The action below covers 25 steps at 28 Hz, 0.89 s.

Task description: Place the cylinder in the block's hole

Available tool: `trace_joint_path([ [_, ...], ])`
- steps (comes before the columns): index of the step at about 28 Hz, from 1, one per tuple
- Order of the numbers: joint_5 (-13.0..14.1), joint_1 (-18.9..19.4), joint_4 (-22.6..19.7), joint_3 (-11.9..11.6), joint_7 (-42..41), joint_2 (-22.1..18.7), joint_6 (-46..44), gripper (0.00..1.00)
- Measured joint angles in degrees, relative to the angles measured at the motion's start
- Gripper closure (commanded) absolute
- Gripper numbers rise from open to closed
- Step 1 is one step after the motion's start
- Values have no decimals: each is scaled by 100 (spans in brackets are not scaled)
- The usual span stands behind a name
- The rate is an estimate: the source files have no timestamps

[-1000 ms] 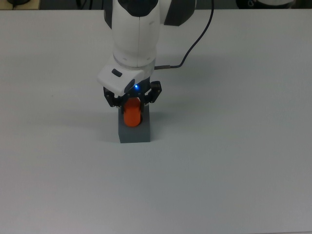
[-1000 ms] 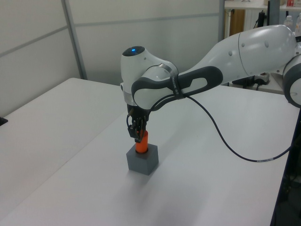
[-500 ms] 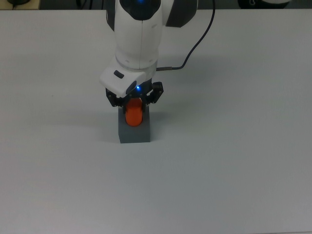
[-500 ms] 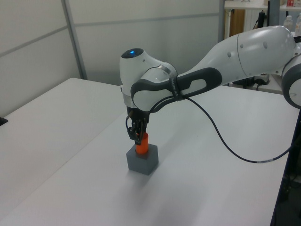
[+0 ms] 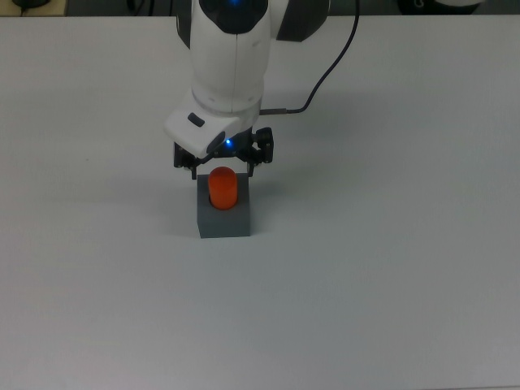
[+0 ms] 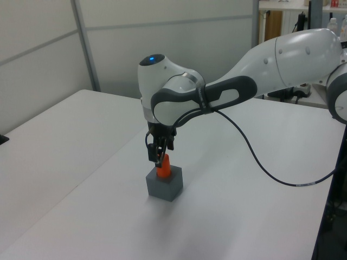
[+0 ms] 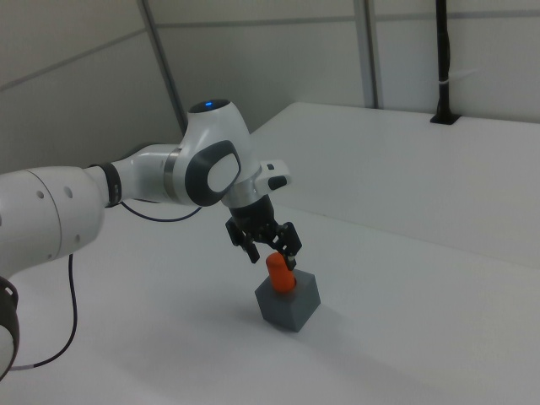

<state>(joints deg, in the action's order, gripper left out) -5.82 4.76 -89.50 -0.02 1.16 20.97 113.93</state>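
white table (image 5: 390,284): cylinder (image 5: 222,187) in block (image 5: 224,219), claw (image 5: 221,160) spread.

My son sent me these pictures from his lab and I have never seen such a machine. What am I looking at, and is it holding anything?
This is one white robot arm ending in a two-finger gripper. Three cameras off the arm look at the same moment: the top view looks down on the table, while the left view and the right view see it from the two sides. On the white table stands a dark grey block, a cube with a hole in its upper face. A small orange cylinder stands upright in that hole, its rounded top sticking out. The gripper holds nothing: its black fingers are spread open just above the cylinder, to either side. A black cable runs along the arm.
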Motion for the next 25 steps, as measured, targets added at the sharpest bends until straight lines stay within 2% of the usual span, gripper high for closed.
trace_joint_path([
  [6,0,-1,75,-3,258,-323,-490,0],
  [13,16,-10,108,-71,296,-1077,-1542,0],
  [17,193,-14,94,-206,301,-1502,-1943,0],
  [21,313,-17,-65,-355,301,-1938,-2127,0],
  [25,320,11,-399,-364,301,-2224,-2126,0],
])
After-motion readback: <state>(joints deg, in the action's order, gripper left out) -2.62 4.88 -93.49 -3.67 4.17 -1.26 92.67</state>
